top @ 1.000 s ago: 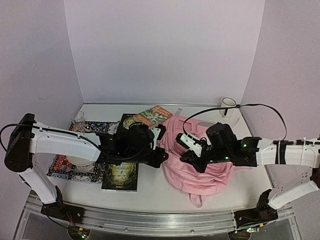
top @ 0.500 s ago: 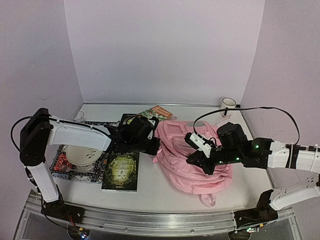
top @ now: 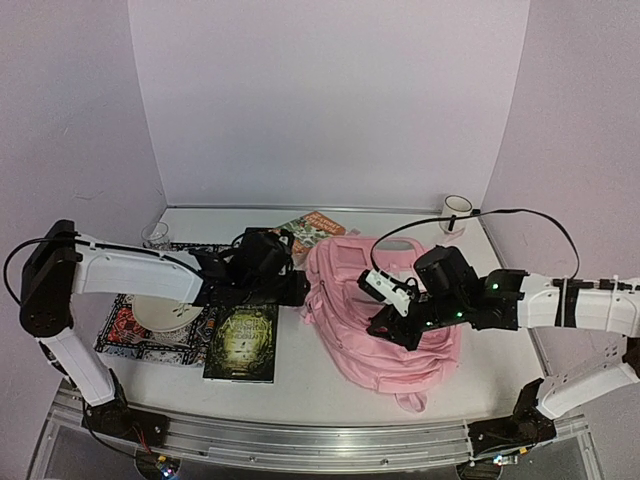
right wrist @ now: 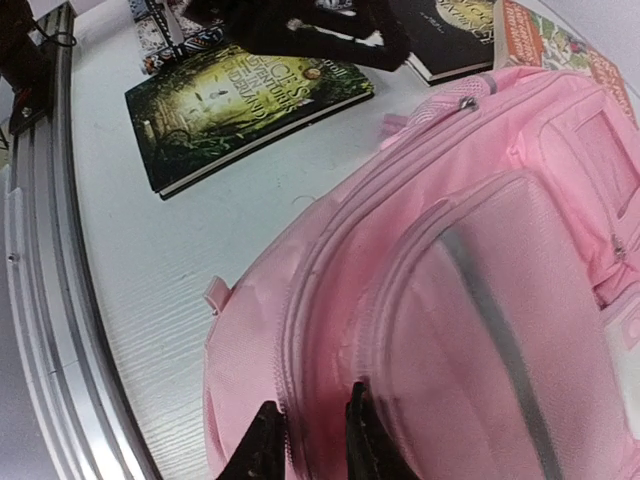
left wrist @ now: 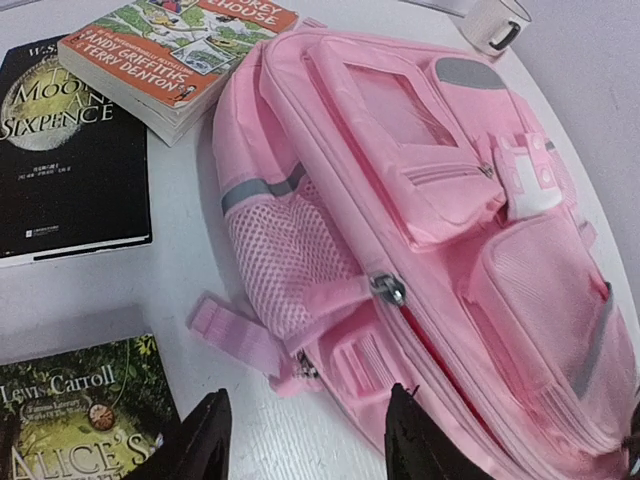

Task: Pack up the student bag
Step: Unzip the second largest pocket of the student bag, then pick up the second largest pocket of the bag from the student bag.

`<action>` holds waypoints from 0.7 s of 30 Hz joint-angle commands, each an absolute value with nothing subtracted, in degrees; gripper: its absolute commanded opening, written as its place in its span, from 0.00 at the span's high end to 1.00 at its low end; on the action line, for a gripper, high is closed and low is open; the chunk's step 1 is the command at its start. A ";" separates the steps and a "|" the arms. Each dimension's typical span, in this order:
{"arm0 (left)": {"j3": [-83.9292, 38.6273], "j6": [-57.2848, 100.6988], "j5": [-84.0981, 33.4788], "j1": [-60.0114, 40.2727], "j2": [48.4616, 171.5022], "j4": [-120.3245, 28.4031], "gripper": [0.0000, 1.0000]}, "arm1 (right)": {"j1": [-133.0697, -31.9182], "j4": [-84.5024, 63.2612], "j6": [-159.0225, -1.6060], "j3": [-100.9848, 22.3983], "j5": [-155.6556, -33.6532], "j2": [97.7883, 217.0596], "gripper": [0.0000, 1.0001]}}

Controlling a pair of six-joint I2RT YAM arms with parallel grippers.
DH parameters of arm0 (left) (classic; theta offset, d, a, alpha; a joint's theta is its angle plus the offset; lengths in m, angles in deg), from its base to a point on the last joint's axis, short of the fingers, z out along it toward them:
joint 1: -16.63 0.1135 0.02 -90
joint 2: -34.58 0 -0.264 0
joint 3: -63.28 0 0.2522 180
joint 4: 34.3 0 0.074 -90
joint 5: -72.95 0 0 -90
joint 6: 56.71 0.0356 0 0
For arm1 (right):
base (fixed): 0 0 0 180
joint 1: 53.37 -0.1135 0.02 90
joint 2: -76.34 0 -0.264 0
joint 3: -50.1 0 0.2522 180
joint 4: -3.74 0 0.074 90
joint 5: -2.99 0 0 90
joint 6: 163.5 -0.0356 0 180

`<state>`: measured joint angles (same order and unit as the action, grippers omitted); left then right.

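Observation:
The student bag (top: 385, 358) is a big pink backpack lying flat with its front pockets up, right of the table's middle. My left gripper (top: 302, 291) hovers at its left edge. In the left wrist view this gripper (left wrist: 305, 442) is open, with a pink strap end, a buckle and bare table between its fingers. The bag (left wrist: 420, 150) fills the right of that view, its zipper pull (left wrist: 388, 290) just ahead. My right gripper (top: 386, 328) rests on the bag's middle. In the right wrist view it (right wrist: 312, 445) stands slightly open, fingertips against the fabric (right wrist: 480, 250) between two zipper lines.
A green Alice book (top: 242, 343) lies left of the bag. Behind it are a black book (left wrist: 70, 150) and an orange book (top: 312, 228). A plate (top: 160, 312) sits on a patterned mat (top: 120, 338), with a glass (top: 155, 236) behind. A white mug (top: 457, 210) stands back right.
Both grippers have opened and let go of the bag. The bag has settled flat and slightly left of where it was. The left gripper drew back a little.

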<state>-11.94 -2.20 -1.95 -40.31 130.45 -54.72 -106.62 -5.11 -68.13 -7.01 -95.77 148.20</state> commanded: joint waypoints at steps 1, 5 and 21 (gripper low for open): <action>-8.10 -11.50 -2.91 -42.12 124.03 -54.22 0.36 | -106.41 -7.28 -68.66 -11.44 -87.53 149.68 0.70; -6.50 -15.38 -6.02 -45.36 124.30 -52.01 0.27 | -106.43 -11.17 -67.82 -12.99 -87.01 151.52 0.58; -4.79 -21.09 -11.26 -50.46 130.90 -44.61 0.22 | -110.25 -22.56 -62.85 -13.62 -80.81 153.08 0.02</action>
